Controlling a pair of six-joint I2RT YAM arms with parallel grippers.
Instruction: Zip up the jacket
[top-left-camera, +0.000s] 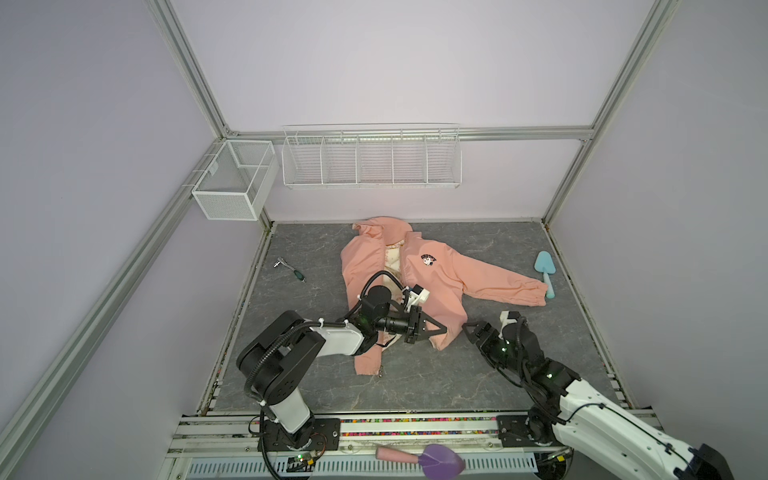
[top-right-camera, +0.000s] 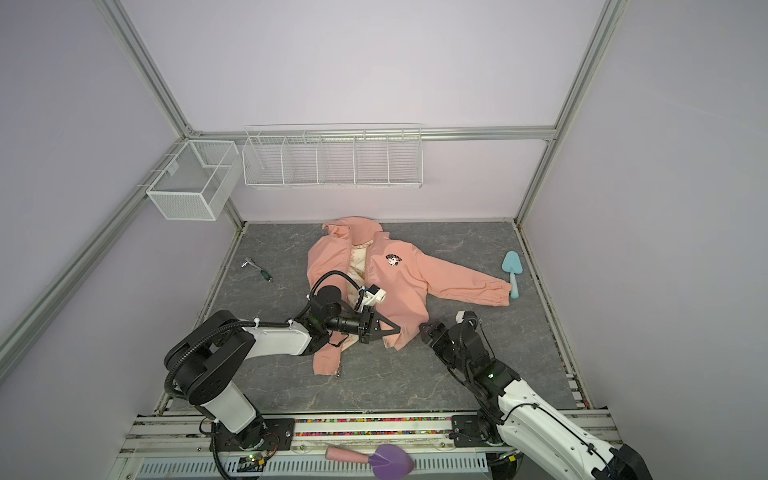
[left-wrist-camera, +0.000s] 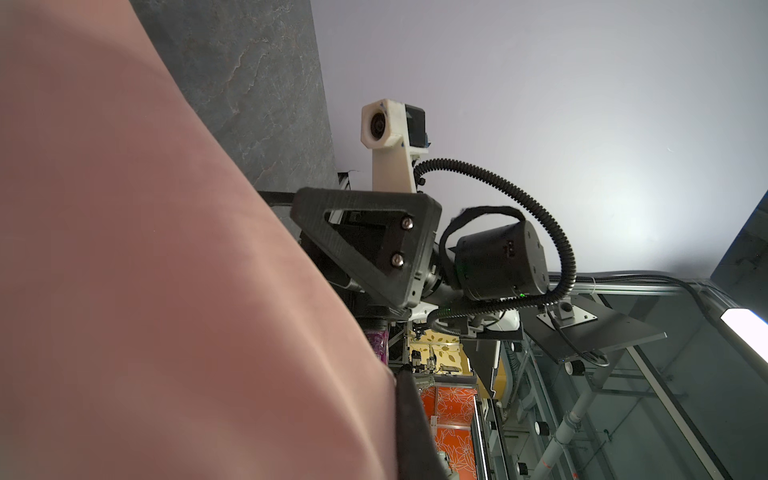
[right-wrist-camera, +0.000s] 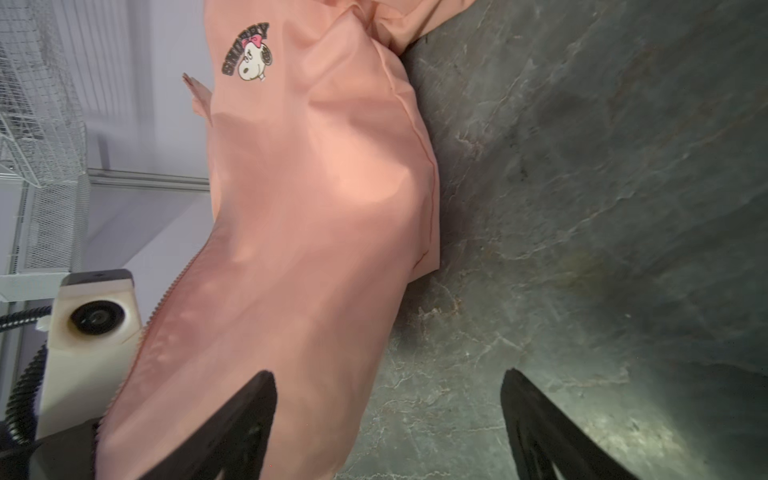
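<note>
1. Left gripper (top-left-camera: 441, 331): jaws together, pinched on the jacket (top-left-camera: 436, 282) at the hem of the badge-side panel, at the jacket's 6 o'clock. In the right wrist view the cloth tents up there.
2. Right gripper (right-wrist-camera: 387, 372): jaws wide apart, low over the table, just beside the hem corner at the jacket's 5 o'clock.
3. Jacket: mid-table, hood at 12 near the back wall. Front is open, with the cream lining (top-left-camera: 392, 259) showing. One sleeve runs out toward 4, and the chest badge (top-left-camera: 428, 262) faces up.
4. Table (top-left-camera: 415, 386): grey marbled slab. A small ratchet tool (top-left-camera: 289, 269) lies at the jacket's 9, well apart. A blue toy trowel (top-left-camera: 545, 272) lies at 3, by the cuff; contact unclear.
5. Front rail at 6: purple scoop (top-left-camera: 428, 457) with a pink handle.
6. Room: lilac walls, aluminium frame. A white wire rack (top-left-camera: 371, 158) hangs on the back wall at 12, and a mesh basket (top-left-camera: 232, 183) at 10.
</note>
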